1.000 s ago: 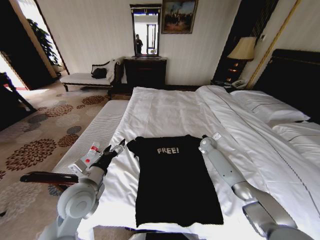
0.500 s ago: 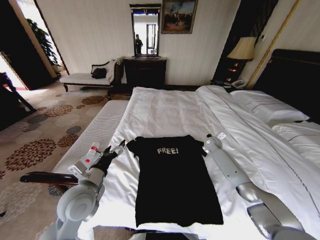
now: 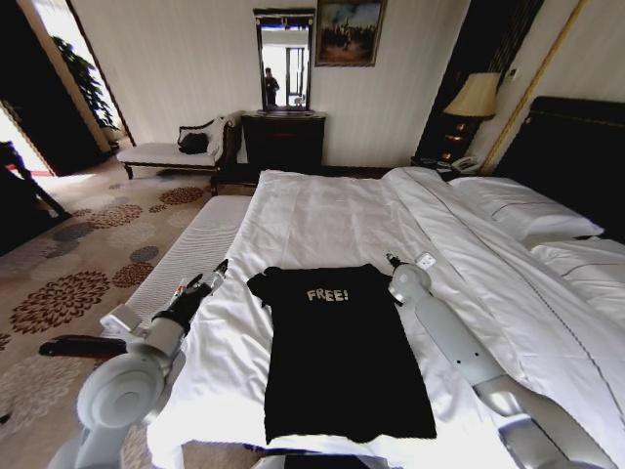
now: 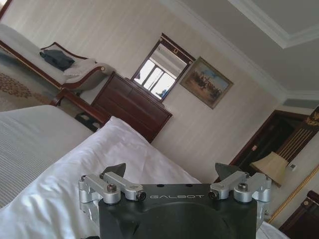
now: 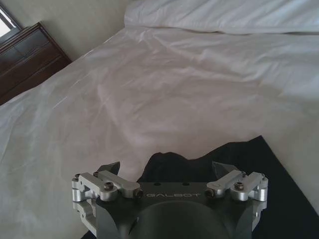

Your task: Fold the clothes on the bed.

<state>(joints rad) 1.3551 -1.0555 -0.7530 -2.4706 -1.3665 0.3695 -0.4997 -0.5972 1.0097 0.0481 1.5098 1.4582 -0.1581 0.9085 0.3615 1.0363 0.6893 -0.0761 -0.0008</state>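
T-shirt (image 3: 337, 352) is lying flat, chest up, on the near end of the bed (image 3: 322, 220), spread ready for folding. Left gripper (image 3: 210, 277) and right gripper (image 3: 391, 262) are flanking its sleeves, both with jaws spread wide, gripping nothing.

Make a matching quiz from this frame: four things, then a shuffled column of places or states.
Things:
1. T-shirt
2. Left gripper
3. Right gripper
4. Lamp

Places or states:
A. jaws open, at the shirt's right sleeve
B. unlit, beside the headboard
C. flat on the bed, lettering up
D. jaws open, over the bed's left edge, apart from the shirt

Pairs: 1-C, 2-D, 3-A, 4-B
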